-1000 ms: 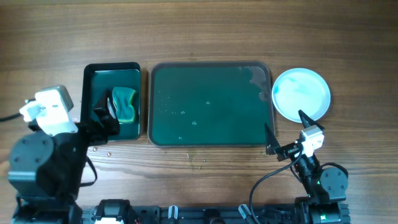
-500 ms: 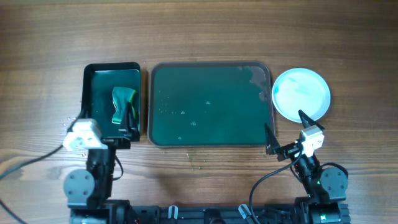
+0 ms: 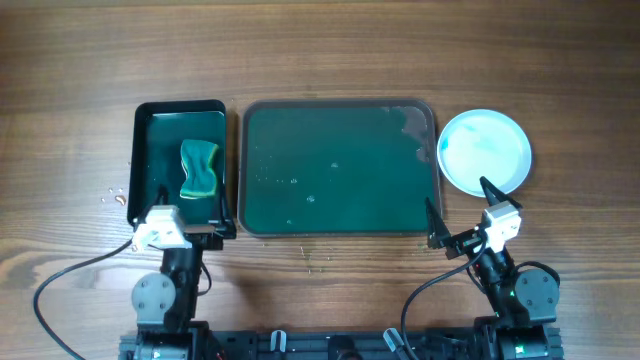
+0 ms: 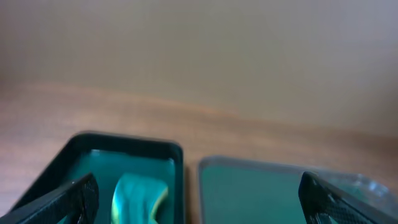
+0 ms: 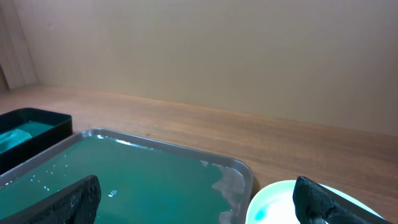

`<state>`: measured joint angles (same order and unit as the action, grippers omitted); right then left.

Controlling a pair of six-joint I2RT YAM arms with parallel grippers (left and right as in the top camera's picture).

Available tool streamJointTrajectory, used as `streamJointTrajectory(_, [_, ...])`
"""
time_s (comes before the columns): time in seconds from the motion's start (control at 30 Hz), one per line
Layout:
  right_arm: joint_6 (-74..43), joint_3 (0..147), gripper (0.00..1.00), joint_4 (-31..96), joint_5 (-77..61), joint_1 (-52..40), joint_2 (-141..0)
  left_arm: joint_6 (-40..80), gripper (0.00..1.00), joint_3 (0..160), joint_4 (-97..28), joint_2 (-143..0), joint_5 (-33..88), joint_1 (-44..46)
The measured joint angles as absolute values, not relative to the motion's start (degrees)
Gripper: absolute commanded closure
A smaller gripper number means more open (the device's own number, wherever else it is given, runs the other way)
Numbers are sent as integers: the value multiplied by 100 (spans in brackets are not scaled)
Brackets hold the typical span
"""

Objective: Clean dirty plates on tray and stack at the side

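The large dark green tray [image 3: 340,190] lies mid-table, wet with small drops. Just right of its far corner a white plate [image 3: 485,150] with a teal smear sits on the wooden table [image 3: 320,50]; it may be a stack, but from above I cannot tell. Left of the tray is a smaller black-rimmed tray [image 3: 180,104] holding a green sponge [image 3: 198,168]. The left gripper [image 3: 185,222] hangs over its near edge, fingers wide apart and empty. The right gripper [image 3: 460,208], also spread and empty, stands near the plate's near side.

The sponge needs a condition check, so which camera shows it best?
Overhead: the whole sponge lies in plain sight in the small tray. The left wrist view shows only a blurred part; the right wrist view, nothing clear.
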<state>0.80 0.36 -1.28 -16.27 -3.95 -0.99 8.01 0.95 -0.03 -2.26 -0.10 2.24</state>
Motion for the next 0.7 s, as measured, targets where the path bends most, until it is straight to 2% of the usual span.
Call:
streamJointTrajectory(0.13, [80, 36, 0, -128, -1627, -395, -99, 803, 0, 62, -419, -102, -12, 224])
streamJointTrajectory(0.7, [80, 36, 0, -128, -1627, -395, -99, 803, 0, 62, -416, -82, -12, -167])
